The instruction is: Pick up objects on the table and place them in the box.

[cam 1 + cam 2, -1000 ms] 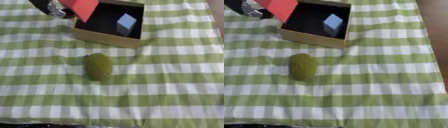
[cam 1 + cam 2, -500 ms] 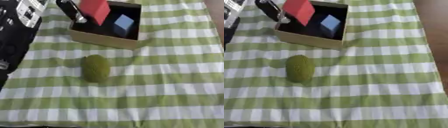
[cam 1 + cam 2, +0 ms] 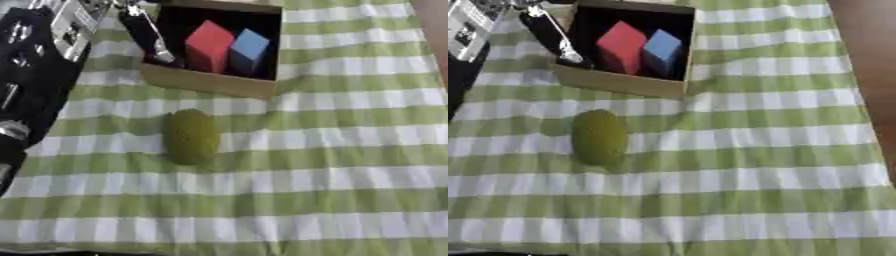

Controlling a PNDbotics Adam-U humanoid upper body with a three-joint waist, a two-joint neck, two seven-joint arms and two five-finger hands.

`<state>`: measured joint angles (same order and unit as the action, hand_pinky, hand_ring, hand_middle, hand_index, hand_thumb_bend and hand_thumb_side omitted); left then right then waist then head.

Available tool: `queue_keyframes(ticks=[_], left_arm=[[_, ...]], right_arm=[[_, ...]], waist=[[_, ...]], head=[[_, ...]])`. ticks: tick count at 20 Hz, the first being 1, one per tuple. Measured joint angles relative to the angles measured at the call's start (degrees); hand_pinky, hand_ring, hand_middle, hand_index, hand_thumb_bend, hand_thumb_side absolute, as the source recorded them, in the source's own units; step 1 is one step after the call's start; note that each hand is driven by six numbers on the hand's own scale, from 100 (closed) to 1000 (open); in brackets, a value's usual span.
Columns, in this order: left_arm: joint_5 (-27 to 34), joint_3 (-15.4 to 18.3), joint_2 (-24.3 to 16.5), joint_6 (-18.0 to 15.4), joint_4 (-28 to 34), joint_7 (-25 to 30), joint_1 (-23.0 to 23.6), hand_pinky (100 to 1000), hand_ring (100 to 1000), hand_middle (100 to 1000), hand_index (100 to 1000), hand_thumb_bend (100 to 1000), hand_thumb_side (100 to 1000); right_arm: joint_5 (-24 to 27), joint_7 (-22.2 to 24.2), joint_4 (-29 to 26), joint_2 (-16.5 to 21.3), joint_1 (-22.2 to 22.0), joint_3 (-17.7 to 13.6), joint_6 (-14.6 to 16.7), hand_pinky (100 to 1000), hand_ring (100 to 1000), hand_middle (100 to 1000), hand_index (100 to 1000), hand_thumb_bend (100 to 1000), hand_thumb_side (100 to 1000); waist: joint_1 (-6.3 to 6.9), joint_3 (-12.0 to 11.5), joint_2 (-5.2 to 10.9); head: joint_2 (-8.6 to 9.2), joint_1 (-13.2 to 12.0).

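We see a cardboard box [image 3: 210, 82] with a dark interior standing at the far side of a table covered in a green-and-white checked cloth [image 3: 332, 150]. Inside it a red block [image 3: 208, 46] stands tilted on edge, and a blue block [image 3: 248, 49] leans just beside it on its right, the two touching. On the cloth, near the box's front wall but apart from it, lies a green oval object [image 3: 191, 136] with a rough skin, its long axis running away from us. Our left hand [image 3: 147, 35] hangs over the box's left edge, its dark fingers straight and pointing down towards the wall, holding nothing; the red block sits clear of them. In the left eye view we get much more of the left arm [image 3: 39, 75]: the black forearm with silver and white fittings fills the upper left corner and runs down the left edge. In the right eye view only a small part of that arm shows in the corner, but there we see a strip of brown surface [image 3: 872, 60] past the cloth's right edge, which the left eye view shows only as a sliver at the top right. Our right hand appears in neither view.
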<state>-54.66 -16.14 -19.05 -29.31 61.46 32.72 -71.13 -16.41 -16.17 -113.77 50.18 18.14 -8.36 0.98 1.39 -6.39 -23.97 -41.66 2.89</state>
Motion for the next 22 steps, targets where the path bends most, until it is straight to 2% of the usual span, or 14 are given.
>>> queue_keyframes(ticks=[4, 6, 11, 14, 15, 16, 17, 22], left_arm=[[-0.44, 0.65, -0.01, 0.02, 1.16, -0.68, -0.07, 974, 946, 858, 968, 693, 346], [0.13, 0.91, -0.02, 0.14, 2.06, -1.4, -0.07, 964, 936, 844, 957, 609, 328], [5.09, 1.63, -0.68, 1.65, 8.48, -3.99, -0.1, 938, 914, 813, 931, 526, 273], [8.57, 1.7, -2.09, 3.35, 14.19, -5.21, -0.1, 912, 892, 787, 908, 525, 283], [9.8, 1.38, -2.7, 3.84, 16.07, -5.28, -0.04, 901, 883, 779, 900, 528, 289], [11.1, 0.77, -3.66, 4.25, 17.88, -5.17, 0.17, 886, 870, 768, 893, 613, 296], [12.68, -0.12, -4.74, 4.68, 19.83, -4.93, 0.62, 881, 865, 765, 890, 518, 307], [22.31, -5.72, -11.28, 8.14, 29.31, -2.14, 5.31, 870, 847, 751, 895, 513, 376]], right_arm=[[0.27, 0.17, 0.0, -0.04, -0.06, 0.16, -0.17, 875, 924, 561, 834, 100, 444], [0.4, 0.23, 0.0, -0.06, -0.25, 0.17, -0.28, 875, 925, 561, 834, 100, 444], [0.41, 0.18, 0.0, -0.09, -0.8, 0.11, -0.52, 875, 925, 561, 834, 100, 446], [0.41, 0.11, 0.0, -0.09, -1.08, 0.06, -0.64, 875, 925, 561, 834, 100, 446], [0.41, 0.1, 0.0, -0.1, -1.19, -0.04, -0.64, 875, 924, 561, 834, 100, 446], [0.41, 0.1, 0.0, -0.1, -1.41, -0.07, -0.65, 875, 924, 561, 834, 100, 450], [0.41, 0.09, 0.0, -0.1, -1.6, -0.07, -0.66, 875, 924, 561, 834, 100, 447], [0.35, -0.09, 0.0, -0.1, -2.04, -0.11, -0.63, 875, 923, 562, 835, 100, 448]], waist=[[0.0, -0.08, 0.0], [0.0, -0.2, 0.0], [0.0, -0.62, 0.0], [0.07, -0.9, 0.0], [0.17, -1.12, 0.0], [0.3, -1.31, 0.01], [0.43, -1.44, 0.06], [0.54, -1.92, 0.06]], head=[[-0.02, 0.01], [-0.04, 0.03], [-0.4, 0.34], [-0.64, 0.76], [-0.66, 0.88], [-0.68, 1.07], [-0.77, 1.27], [-1.11, 2.18]])
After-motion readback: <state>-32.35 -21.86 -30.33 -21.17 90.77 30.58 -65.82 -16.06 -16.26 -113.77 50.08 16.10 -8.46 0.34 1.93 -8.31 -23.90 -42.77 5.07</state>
